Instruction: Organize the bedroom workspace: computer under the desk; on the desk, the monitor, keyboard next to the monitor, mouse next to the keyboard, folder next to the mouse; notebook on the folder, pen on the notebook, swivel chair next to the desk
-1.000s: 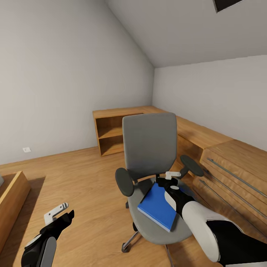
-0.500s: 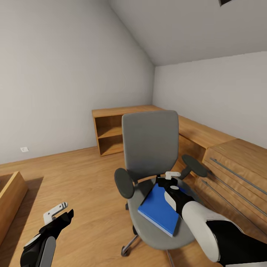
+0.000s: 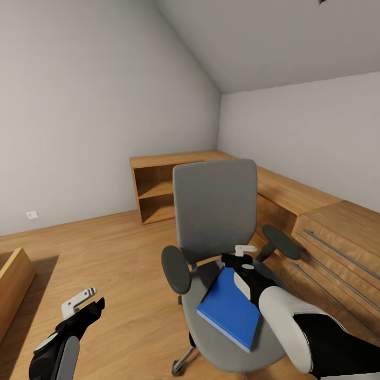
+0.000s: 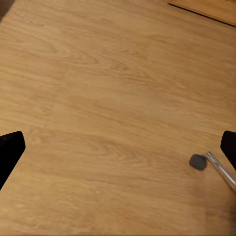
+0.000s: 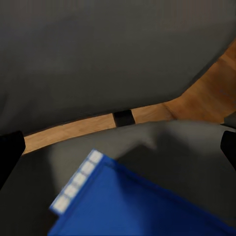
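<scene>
The swivel chair (image 3: 214,211) stands in the middle of the head view, its grey back facing me. The blue folder (image 3: 229,309) lies flat on the grey seat (image 3: 203,295). My right gripper (image 3: 236,259) hovers open just above the folder's far edge, between the armrests. In the right wrist view the folder (image 5: 147,209) fills the lower part, with the chair back (image 5: 108,54) behind it and my right gripper (image 5: 118,147) spread wide. My left gripper (image 3: 87,305) hangs open over bare floor, apart from the chair. My left gripper (image 4: 118,147) has only floor between its fingers.
A wooden shelf unit (image 3: 158,184) stands in the far corner. A low wooden cabinet with drawers (image 3: 332,232) runs along the right wall, close to the chair's armrest (image 3: 281,241). Another wooden piece (image 3: 13,279) sits at the left. A chair caster (image 4: 198,162) rests on the floor.
The whole head view has shifted slightly, so the camera has moved. The chair and folder now sit a little lower and closer. Both grippers keep their pose.
</scene>
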Robot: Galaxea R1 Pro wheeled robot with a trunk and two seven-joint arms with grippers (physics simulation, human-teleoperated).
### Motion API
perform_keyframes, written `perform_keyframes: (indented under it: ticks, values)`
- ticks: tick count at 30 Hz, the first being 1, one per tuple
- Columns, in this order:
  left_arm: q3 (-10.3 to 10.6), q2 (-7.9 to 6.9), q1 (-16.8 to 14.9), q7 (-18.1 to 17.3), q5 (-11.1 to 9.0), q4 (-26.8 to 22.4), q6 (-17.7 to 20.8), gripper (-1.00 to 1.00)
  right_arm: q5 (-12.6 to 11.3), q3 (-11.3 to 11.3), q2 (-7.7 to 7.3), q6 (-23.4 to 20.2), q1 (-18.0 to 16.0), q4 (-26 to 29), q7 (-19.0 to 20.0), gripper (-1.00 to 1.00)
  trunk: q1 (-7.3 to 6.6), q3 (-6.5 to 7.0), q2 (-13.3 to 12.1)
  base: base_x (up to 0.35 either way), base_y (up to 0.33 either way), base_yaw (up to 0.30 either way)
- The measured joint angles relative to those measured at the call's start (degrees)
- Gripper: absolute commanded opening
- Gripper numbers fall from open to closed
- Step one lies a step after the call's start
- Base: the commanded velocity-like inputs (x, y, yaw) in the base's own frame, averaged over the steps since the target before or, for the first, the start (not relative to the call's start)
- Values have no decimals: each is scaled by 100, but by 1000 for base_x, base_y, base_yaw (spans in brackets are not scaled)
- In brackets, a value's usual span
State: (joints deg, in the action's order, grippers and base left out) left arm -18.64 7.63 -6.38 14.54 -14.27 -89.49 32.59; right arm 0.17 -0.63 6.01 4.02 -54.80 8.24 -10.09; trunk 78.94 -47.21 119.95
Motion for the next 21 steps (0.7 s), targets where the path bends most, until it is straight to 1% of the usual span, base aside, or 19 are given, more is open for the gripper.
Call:
perform_keyframes:
  ticks: [6,14,18,21]
  values:
    - [-4,-1,0,0,3,0,-2,100,2,-1,-5,-54,0,-5,9,100,1,0,0,16,0,0]
    - [-4,-1,0,0,3,-3,-3,100,-4,-17,-7,-399,-1,-17,22,100,1,0,0,2,0,0]
    - [-4,4,0,0,-3,-86,0,100,-8,-24,-13,-527,-2,-20,24,100,1,0,0,0,0,0]
    - [-4,7,0,0,-5,-146,-2,100,-9,-26,-14,-552,-2,-21,24,100,66,-53,119,0,0,0]
